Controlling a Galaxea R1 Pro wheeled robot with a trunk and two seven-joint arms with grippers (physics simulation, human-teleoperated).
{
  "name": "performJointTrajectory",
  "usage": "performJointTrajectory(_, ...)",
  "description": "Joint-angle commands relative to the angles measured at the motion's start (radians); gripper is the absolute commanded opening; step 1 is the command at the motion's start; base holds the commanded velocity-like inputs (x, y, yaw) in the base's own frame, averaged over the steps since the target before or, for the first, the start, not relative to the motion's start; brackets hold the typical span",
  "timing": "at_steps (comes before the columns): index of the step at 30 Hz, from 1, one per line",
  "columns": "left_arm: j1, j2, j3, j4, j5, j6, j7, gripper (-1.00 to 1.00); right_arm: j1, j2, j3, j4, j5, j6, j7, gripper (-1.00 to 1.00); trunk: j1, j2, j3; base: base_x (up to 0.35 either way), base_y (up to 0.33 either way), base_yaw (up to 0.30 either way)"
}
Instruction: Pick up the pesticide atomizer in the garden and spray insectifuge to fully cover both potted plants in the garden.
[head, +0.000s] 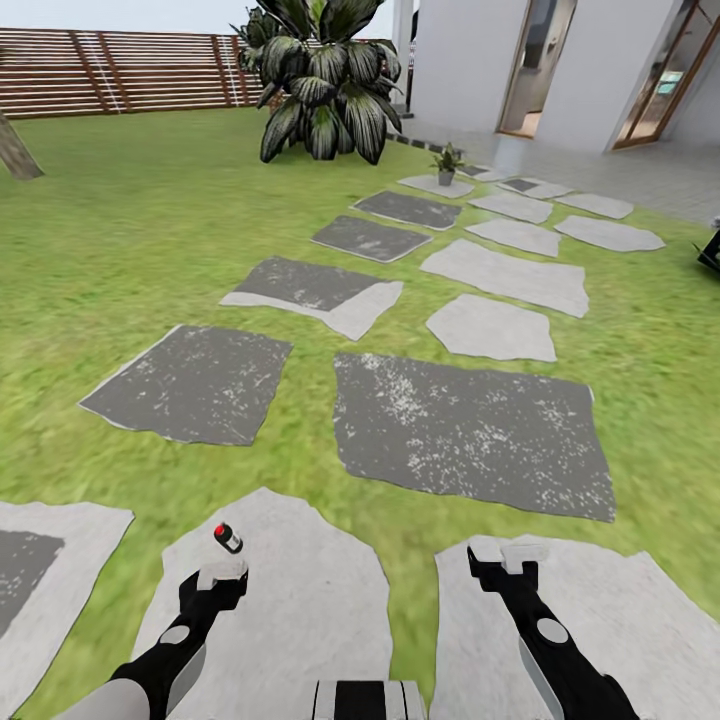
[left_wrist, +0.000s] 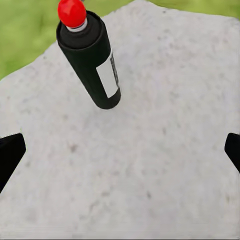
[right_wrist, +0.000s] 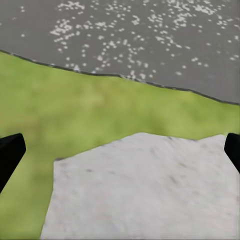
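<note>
Both grippers were seen low in the head view, each held over a pale stepping stone. On the left gripper (head: 221, 572) the black fingers were spread wide, their tips (left_wrist: 10, 152) showing at opposite edges of the left wrist view with nothing between them. Just beyond it, the pesticide atomizer (head: 228, 538) was found standing on the light grey stepping stone (head: 300, 590), apart from the fingers. It was a slim black cylinder with a white label on its side and a rounded red cap, and in the left wrist view (left_wrist: 90, 57) it appeared tilted. The stone beneath it was irregular in outline, with a finely speckled, matte surface.

The right gripper (head: 505, 562) was likewise held open and empty, its dark fingertips (right_wrist: 10, 155) wide apart above the edge of another pale stone (head: 600, 610), with grass and a dark slab ahead.

Beyond the atomizer's stone, the lawn (head: 130, 230) was crossed by a run of flat stones: dark grey slabs (head: 470, 430) flecked with white, and smoother light grey ones. Far along that run from the atomizer, a small potted plant (head: 446, 162) was seen on a pale stone, near a large shrub with broad striped leaves (head: 325, 85). A brown horizontal-slat wooden fence (head: 120, 70) closed the lawn behind, and white building walls (head: 470, 60) stood beside the shrub.
</note>
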Motion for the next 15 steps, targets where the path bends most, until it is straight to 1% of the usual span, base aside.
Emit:
performJointTrajectory(1,0.0,0.0,0.001,0.001,0.0,-0.004,0.001,1.0,0.0,0.0,0.0,0.001,0.001,-0.003,0.0,1.0,0.0,0.0,-0.002,0.0,0.0,0.0)
performJointTrajectory(8,0.0,0.0,0.001,-0.002,0.0,-0.026,0.001,1.0,0.0,0.0,0.001,0.0,0.001,-0.003,0.0,1.0,0.0,0.0,-0.012,0.005,0.005,0.0)
performJointTrajectory(15,0.0,0.0,0.001,-0.003,0.0,-0.027,0.001,1.0,0.0,0.0,0.001,0.001,0.001,-0.003,0.0,1.0,0.0,0.0,-0.013,0.056,0.173,0.0)
